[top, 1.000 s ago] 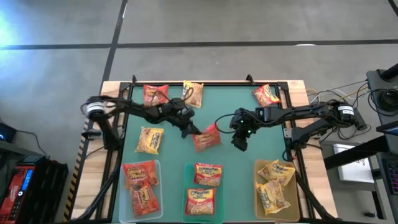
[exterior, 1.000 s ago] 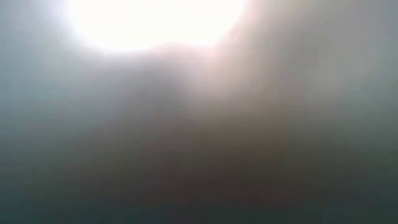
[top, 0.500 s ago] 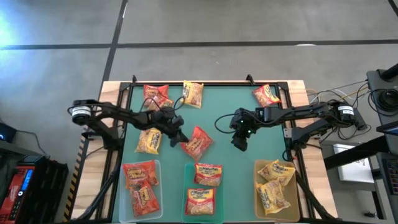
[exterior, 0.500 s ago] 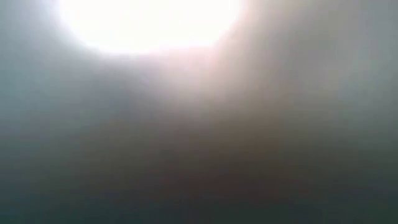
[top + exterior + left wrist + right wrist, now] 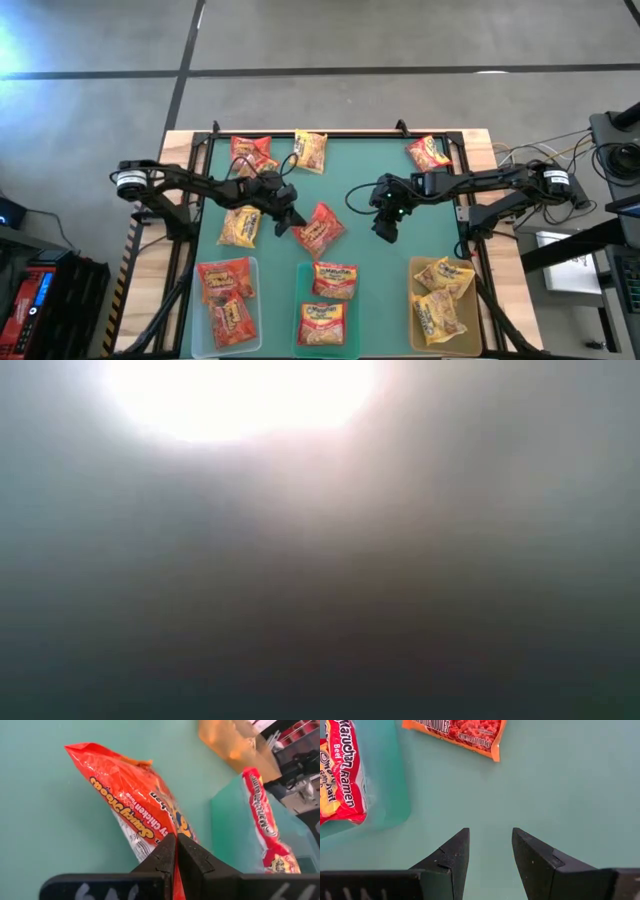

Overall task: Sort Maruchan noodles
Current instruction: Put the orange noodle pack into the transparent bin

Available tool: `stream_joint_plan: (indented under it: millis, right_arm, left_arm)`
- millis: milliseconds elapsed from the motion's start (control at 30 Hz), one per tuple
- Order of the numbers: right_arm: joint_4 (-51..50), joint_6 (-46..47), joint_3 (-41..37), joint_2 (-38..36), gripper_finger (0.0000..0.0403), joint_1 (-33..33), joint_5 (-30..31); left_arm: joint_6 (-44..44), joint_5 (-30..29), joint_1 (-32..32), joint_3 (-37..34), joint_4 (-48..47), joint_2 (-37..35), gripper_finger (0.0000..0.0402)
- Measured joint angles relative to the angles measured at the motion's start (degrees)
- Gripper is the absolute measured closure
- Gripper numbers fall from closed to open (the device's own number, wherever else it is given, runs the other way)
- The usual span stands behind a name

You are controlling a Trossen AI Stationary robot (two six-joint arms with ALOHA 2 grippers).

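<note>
- Three bins [image 5: 328,340] at the near edge hold sorted packets.
- Left gripper [image 5: 291,224], jaws pinched on an orange-red packet [image 5: 318,228], at mid-table.
- Right gripper [image 5: 386,228] hangs nearby, jaws partly apart, seemingly empty.
- Loose packets [image 5: 310,150] lie along the far edge.

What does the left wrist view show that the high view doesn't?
Left wrist only: left gripper shut on the orange-red crinkly plastic noodle packet, its label readable. High only: the shallow rectangular left bin, loose packets, and the right gripper, open over the green mat. Both: that held packet and the middle bin.
</note>
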Motion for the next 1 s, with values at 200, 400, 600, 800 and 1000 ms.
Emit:
stream_joint_plan:
  millis: [200,400,600,800,1000]
  right_arm:
    - [1.6,-0.3,0.0,0.0,0.0264,0.0,1.0]
    - [6.9,0.4,0.0,0.0,0.0264,0.0,1.1]
    - [11.3,2.7,0.0,0.0,0.0264,0.0,1.1]
    - [15.4,1.8,0.0,0.0,0.0264,0.1,0.9]
    - [15.6,8.0,0.0,0.0,0.0264,0.3,0.9]
  left_arm:
    - [-1.5,-2.4,-0.4,0.2,3.1,0.0,0.0401]
    - [-1.6,-5.4,-0.4,0.9,3.0,0.0,0.0401]
    - [-1.6,-5.4,0.1,2.8,2.9,0.0,0.0401]
    - [-0.8,-5.9,0.4,5.8,0.0,0.0,0.0401]
    - [1.7,-5.1,0.4,10.0,-13.3,0.0,0.0374]
